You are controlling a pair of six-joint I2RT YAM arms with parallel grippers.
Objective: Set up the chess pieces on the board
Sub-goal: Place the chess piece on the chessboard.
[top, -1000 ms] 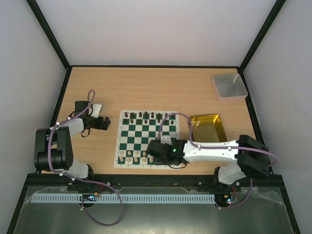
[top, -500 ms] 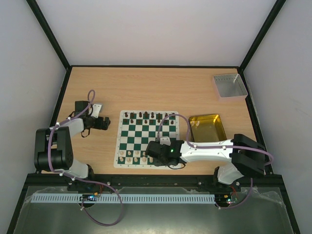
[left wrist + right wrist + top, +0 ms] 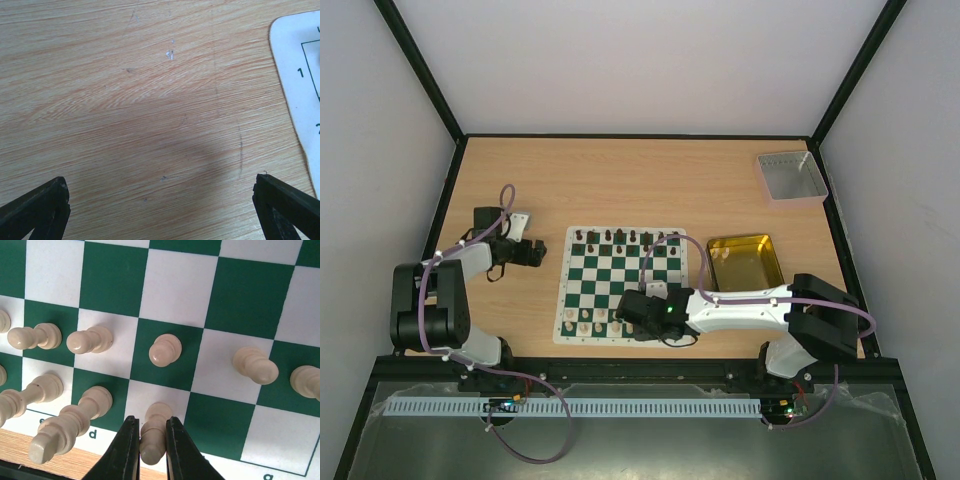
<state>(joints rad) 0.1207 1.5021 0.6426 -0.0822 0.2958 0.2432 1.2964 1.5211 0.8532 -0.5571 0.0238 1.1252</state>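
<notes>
the cream piece (image 3: 153,435) stands upright on a white square of the near rank, the one just right of the square marked d, at the edge of the board (image 3: 175,285); the right gripper (image 3: 152,422) is closed on it, 1 finger on each side; whether its base rests on the board or hangs just above it, i cannot tell; cream pawns (image 3: 164,350) stand in the row beyond it and more cream pieces lean to its left, while the near-rank squares to its right look bare; in the top view dark pieces (image 3: 620,238) line the far rank; over the last second the right arm has come down at the near edge, its elbow drawing in from the right, so the gripper now sits a little lower over the near rows; the left gripper (image 3: 160,186) has not moved, jaws wide apart, holding nothing, over the table (image 3: 125,100) beside the board's corner; i judge the lowering has brought this piece to its home square, so letting go comes next, with several back-rank squares left to fill.
</notes>
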